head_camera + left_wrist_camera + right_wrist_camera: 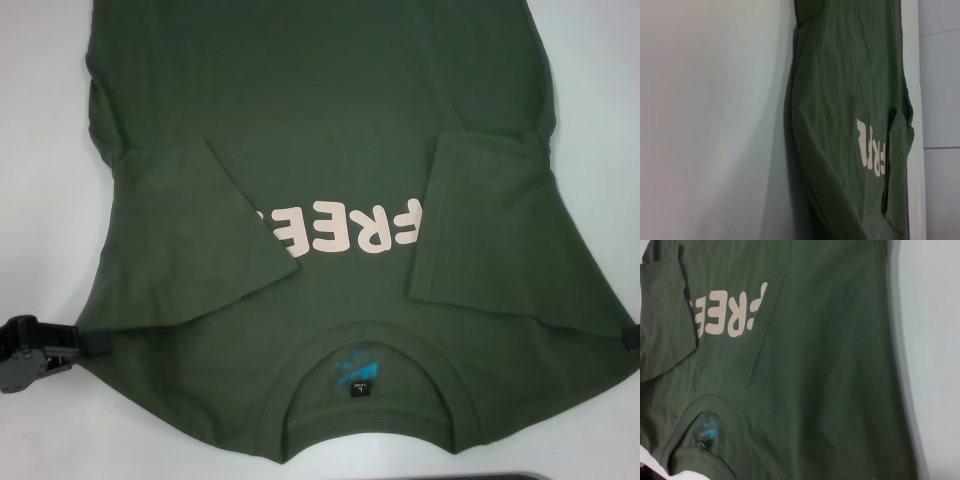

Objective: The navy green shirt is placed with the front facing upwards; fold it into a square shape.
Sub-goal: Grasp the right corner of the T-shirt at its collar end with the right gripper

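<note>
The navy green shirt [330,100] lies flat on the white table, front up, collar toward me. Both sleeves are folded inward: one sleeve [200,230] covers the left end of the pale "FREE" lettering [345,228], the other sleeve [480,220] covers its right end. A teal neck label [358,378] shows inside the collar. My left gripper [75,348] sits at the shirt's left shoulder edge. Only a black tip of my right gripper [628,338] shows at the right shoulder edge. The left wrist view shows the shirt [840,100] along its side, and the right wrist view shows the shirt [815,365] with the collar.
White table [40,150] surrounds the shirt on both sides; it also shows beside the cloth as the table [705,125] and the table [935,340]. A dark strip [560,476] runs along the near edge at the bottom right.
</note>
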You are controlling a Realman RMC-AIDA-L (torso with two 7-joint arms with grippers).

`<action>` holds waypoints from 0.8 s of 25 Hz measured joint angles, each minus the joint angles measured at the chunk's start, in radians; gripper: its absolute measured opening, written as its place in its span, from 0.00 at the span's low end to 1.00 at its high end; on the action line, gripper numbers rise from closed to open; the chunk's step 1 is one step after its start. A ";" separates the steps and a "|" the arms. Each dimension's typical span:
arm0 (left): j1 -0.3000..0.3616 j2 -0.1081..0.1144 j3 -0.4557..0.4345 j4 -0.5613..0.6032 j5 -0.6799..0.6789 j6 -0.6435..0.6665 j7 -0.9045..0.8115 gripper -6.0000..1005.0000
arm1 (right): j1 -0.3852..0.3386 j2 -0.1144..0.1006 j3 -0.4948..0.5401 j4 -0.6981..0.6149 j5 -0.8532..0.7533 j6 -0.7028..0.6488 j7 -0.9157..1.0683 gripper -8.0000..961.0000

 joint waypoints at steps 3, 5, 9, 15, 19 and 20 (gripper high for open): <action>0.001 0.000 0.000 0.000 0.000 0.001 0.000 0.07 | 0.004 0.000 -0.006 0.015 -0.001 0.005 0.000 0.95; 0.001 0.000 0.000 0.000 0.000 0.002 0.000 0.07 | 0.007 -0.001 -0.010 0.021 -0.001 0.010 0.001 0.95; 0.001 0.000 0.000 0.000 0.000 0.002 0.000 0.07 | 0.012 0.000 -0.017 0.024 -0.002 0.011 0.003 0.95; 0.000 0.000 0.000 0.000 0.000 0.002 0.000 0.07 | 0.012 0.001 -0.022 0.024 -0.002 0.013 0.004 0.95; -0.001 0.000 0.000 0.000 -0.001 0.003 0.000 0.07 | 0.017 0.001 -0.026 0.035 -0.002 0.013 0.003 0.95; -0.001 0.000 0.000 0.000 -0.001 0.003 0.000 0.07 | 0.018 0.001 -0.026 0.037 -0.002 0.013 0.003 0.95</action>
